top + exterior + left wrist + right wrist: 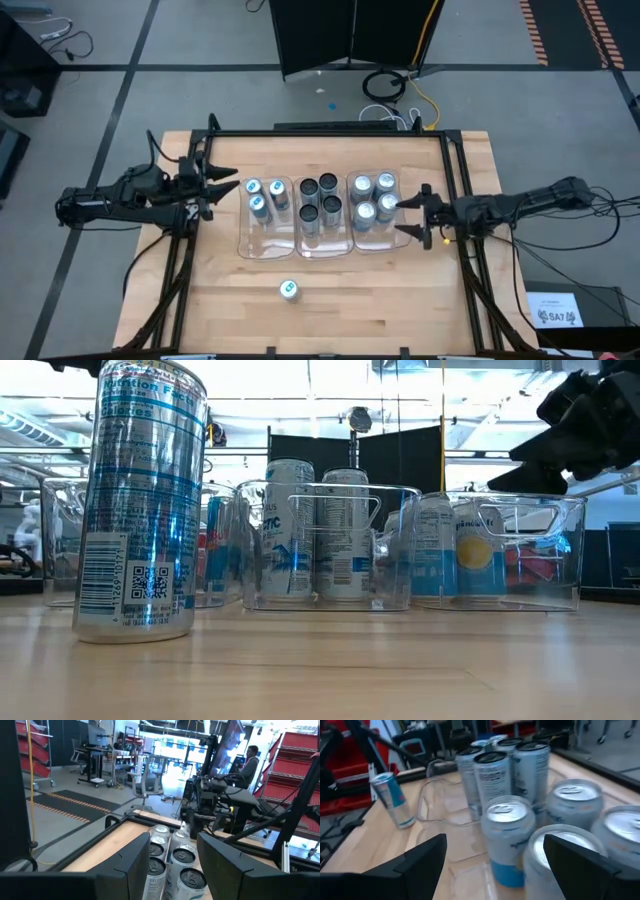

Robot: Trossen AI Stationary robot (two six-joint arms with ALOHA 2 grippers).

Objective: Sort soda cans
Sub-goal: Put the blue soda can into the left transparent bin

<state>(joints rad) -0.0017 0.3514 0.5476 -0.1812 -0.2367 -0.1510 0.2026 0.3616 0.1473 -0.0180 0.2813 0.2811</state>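
Your soda cans stand sorted in three clear trays (298, 246) mid-counter: three blue-topped cans (255, 195) in the left tray, four dark-topped cans (318, 197) in the middle one, four silver-topped cans (373, 197) in the right one. One lone can (289, 290) stands apart on the counter (400, 300), nearer the front edge. Your left gripper (228, 186) hangs partly open just beside the left tray, holding nothing. Your right gripper (413, 216) is spread open, empty, at the right tray's outer side
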